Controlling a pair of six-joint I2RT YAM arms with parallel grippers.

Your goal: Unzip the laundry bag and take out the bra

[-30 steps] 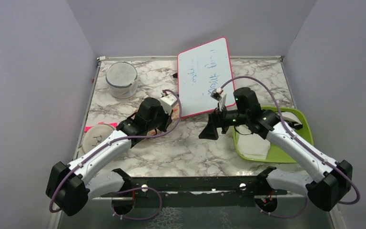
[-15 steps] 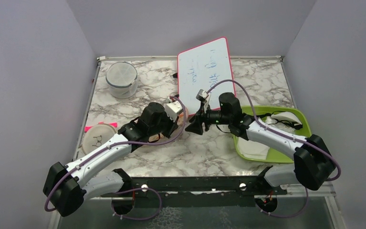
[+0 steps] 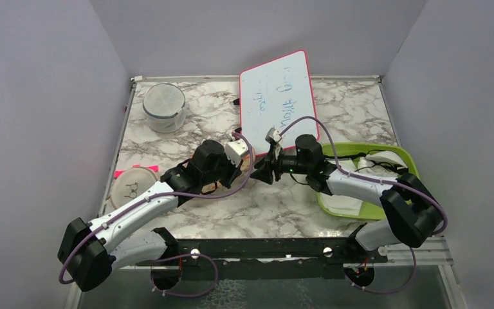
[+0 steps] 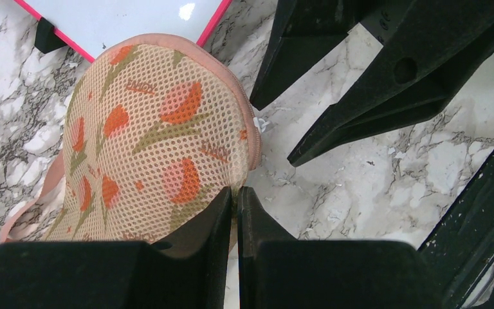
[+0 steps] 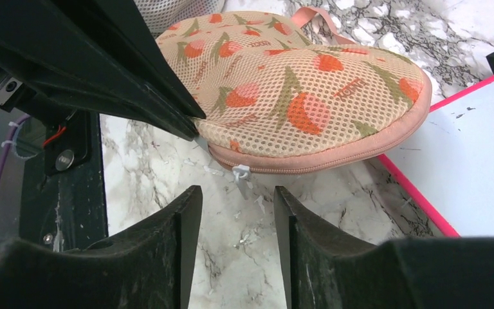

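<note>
The left arm [image 3: 143, 205] reaches forward and inward from its base, elbow low; its left tool [image 4: 235, 201] points downward with both fingers pressed together; the right arm [image 3: 359, 183] stretches leftward across the middle; its right tool [image 5: 236, 193] faces the left one, tips near, jaws partly apart.

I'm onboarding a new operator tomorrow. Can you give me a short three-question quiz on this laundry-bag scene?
1. True or false: the right claw is shut on the zip pull of the laundry bag.
2. Which thing lies closest to the bag? A. whiteboard B. green tray C. mesh cylinder
3. Fill in: the left claw is ___ at the bag's edge.
Key: 1. False: its jaws stand apart, with the pull just ahead of them. 2. A. 3. shut.
</note>
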